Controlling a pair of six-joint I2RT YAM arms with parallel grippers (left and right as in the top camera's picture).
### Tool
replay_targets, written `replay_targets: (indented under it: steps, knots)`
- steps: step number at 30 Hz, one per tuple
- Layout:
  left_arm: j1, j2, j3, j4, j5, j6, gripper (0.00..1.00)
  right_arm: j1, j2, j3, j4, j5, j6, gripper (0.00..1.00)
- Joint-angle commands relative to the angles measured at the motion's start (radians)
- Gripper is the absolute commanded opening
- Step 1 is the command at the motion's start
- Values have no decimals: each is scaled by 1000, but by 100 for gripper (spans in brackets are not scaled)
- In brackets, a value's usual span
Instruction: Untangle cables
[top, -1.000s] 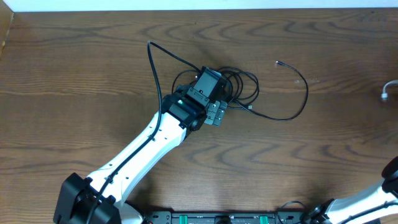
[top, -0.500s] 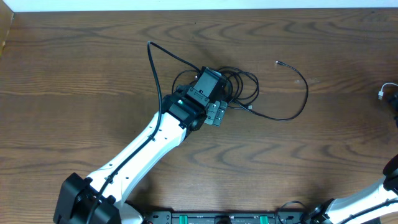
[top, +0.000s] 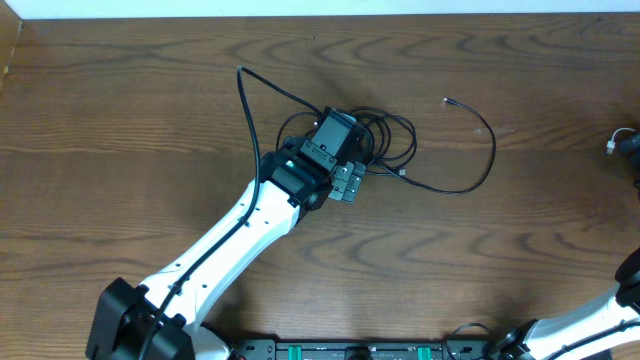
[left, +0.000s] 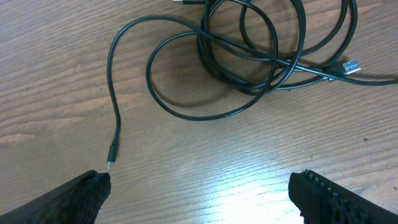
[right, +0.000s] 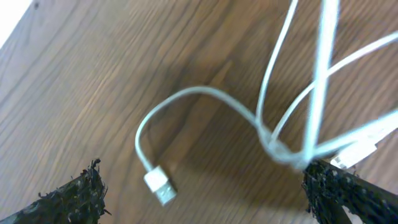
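Brown wood-grain counter (top: 130, 110) carries it all. Your left hand (left: 199, 196) stands wide open, gripping nothing, just short of the tangled black cables (left: 249, 62), one loose plug (left: 111, 155) nearest it. Your right hand (right: 205, 193) is spread wide too, empty, over the white cable (right: 205, 93), which bunches beside one finger (right: 348, 193) near the counter's right edge.

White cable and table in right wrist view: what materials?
White cable: looks like a smooth plastic or rubber jacket; it bends in soft loops. Its plug: white plastic shell, probably. Table: wood or wood-look laminate, matte brown grain; cannot tell which.
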Motion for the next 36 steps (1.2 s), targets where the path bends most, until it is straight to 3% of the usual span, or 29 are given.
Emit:
replay_targets:
  steps: [1, 7, 14, 17, 18, 19, 20, 25, 29, 32, 36]
  knots:
    - [5, -6, 8, -3, -10, 14, 98, 3, -34, 10, 24, 113, 13, 99]
    - [5, -6, 8, -3, -10, 14, 98, 5, -23, 9, 73, 178, -11, 97]
    - [5, -6, 8, -3, -10, 14, 98, 7, 24, 9, 98, 175, -24, 69]
    - [5, -6, 8, -3, -10, 14, 98, 7, 50, 9, 100, 173, -25, 48]
    - [5, -6, 8, -3, -10, 14, 98, 7, 53, 9, 100, 167, -24, 32]
    - [5, -6, 8, -3, -10, 14, 98, 7, 54, 9, 95, 163, -24, 8]
    - [5, -6, 8, -3, -10, 14, 98, 7, 54, 9, 92, 154, -24, 1]
    - [5, -6, 8, -3, -10, 14, 98, 7, 28, 9, 55, 27, -23, 1]
    - [5, -6, 8, -3, -10, 14, 98, 10, -70, 9, -194, -111, 23, 1]
    - [5, -6, 8, -3, -10, 14, 98, 21, -125, 9, -346, -88, 26, 1]
    - [5, -6, 8, -3, -10, 14, 98, 25, -186, 9, -425, -51, 81, 1]
